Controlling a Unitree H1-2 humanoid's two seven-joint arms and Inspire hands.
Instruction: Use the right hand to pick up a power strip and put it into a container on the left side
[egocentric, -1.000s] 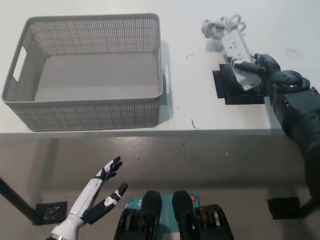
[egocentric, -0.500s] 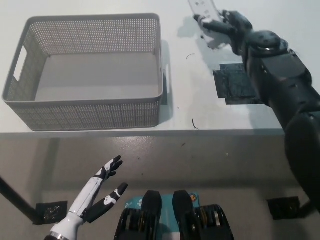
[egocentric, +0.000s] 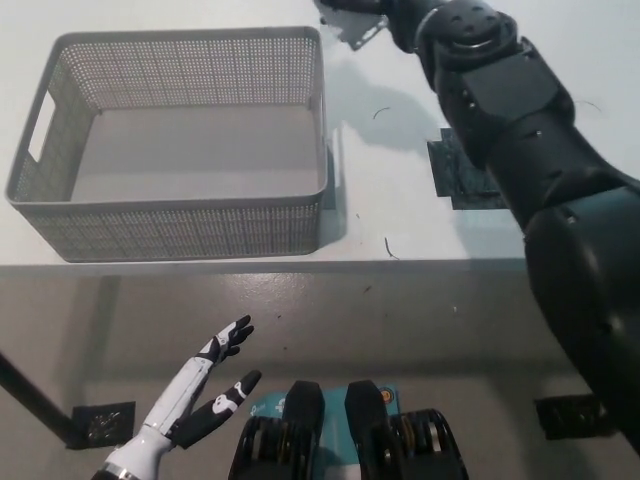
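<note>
My black right hand is at the top edge of the head view, lifted above the table just past the basket's far right corner. It is shut on the white power strip; only a small end of the strip shows below the fingers, the rest is cut off by the picture's edge. The grey perforated basket stands on the left of the white table with nothing inside. My white left hand rests open below the table's front edge, at the lower left.
A black square patch lies on the table, partly under my right forearm. The table's front edge runs across the middle of the picture. A few small dark specks lie right of the basket.
My right arm has swung left and away from me with the power strip, from over the black patch to the top edge near the basket's far corner. The cable bundle is out of sight.
</note>
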